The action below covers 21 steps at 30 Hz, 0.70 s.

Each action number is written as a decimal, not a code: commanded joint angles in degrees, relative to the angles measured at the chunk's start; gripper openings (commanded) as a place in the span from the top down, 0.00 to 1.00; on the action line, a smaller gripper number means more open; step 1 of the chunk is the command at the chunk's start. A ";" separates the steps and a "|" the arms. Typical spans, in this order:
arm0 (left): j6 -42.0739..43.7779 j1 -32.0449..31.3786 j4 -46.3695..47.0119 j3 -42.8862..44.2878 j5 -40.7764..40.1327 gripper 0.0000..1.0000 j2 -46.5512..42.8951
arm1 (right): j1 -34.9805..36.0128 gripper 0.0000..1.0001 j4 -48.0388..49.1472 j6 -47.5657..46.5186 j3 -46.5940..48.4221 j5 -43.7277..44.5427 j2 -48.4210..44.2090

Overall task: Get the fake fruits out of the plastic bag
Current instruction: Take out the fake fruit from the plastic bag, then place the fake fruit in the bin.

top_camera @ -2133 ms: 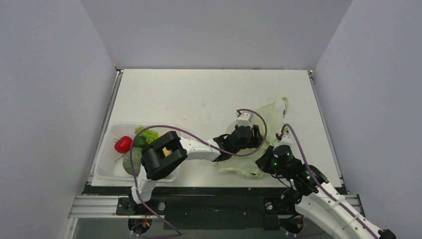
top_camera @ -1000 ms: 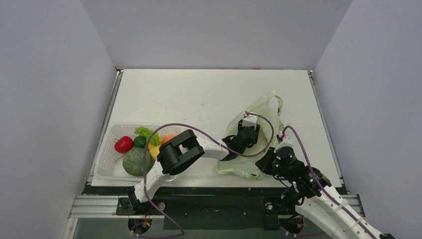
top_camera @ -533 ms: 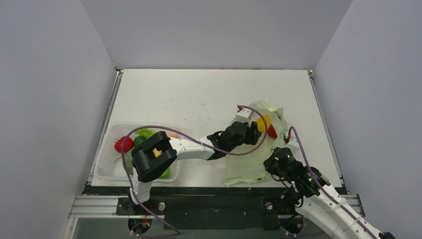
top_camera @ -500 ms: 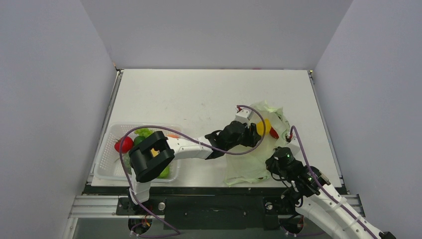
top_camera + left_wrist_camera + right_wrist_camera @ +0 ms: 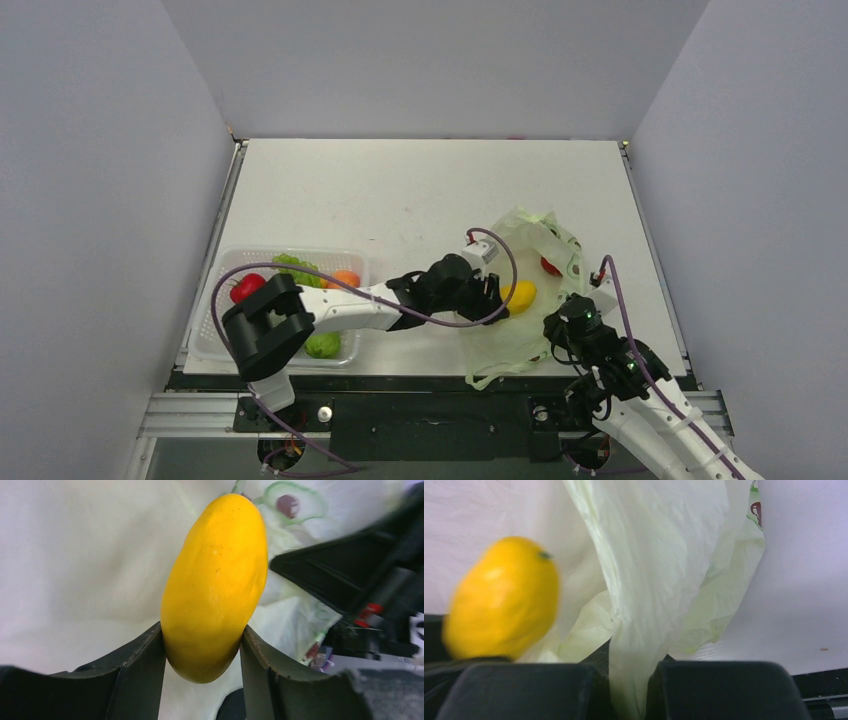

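Left claw (image 5: 202, 650) clamps the mango (image 5: 215, 580) at the bag's (image 5: 535, 235) left edge; right claw (image 5: 629, 677) pinches the bag; basket (image 5: 208, 315) well left

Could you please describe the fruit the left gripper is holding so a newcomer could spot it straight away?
On the table, find the pale green plastic bag at the near right. The left gripper pinches an elongated yellow mango over its left side; its neighbour is a red fruit.
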 commanded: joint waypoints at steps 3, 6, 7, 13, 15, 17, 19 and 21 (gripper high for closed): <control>6.22 0.71 -4.41 -2.21 -7.73 1.00 -17.39 | -0.55 1.00 2.01 -1.89 1.08 -1.09 1.36; 5.85 1.60 -10.56 -2.85 -16.32 1.00 -23.85 | -0.62 1.00 2.94 -2.31 1.11 -1.96 2.43; 5.57 1.97 -14.21 -3.66 -18.43 1.00 -25.14 | -0.63 1.00 2.98 -2.40 1.36 -2.11 2.62; -3.83 4.54 -28.79 -10.85 -39.94 1.00 -39.88 | -1.20 1.00 4.21 -3.26 1.24 -3.82 2.13; -8.02 6.04 -34.48 -13.14 -46.05 1.00 -47.45 | -1.71 1.00 4.65 -3.60 1.13 -4.52 2.39; -11.43 7.94 -40.10 -15.04 -50.75 1.00 -52.78 | -2.24 1.00 4.84 -3.94 0.99 -5.19 2.77; -14.86 9.98 -47.42 -15.56 -54.66 1.00 -57.42 | -2.41 1.00 4.86 -4.24 1.04 -5.72 2.97; -20.22 11.55 -56.75 -15.16 -59.49 1.00 -60.89 | -2.56 1.00 4.86 -4.50 1.05 -6.30 2.76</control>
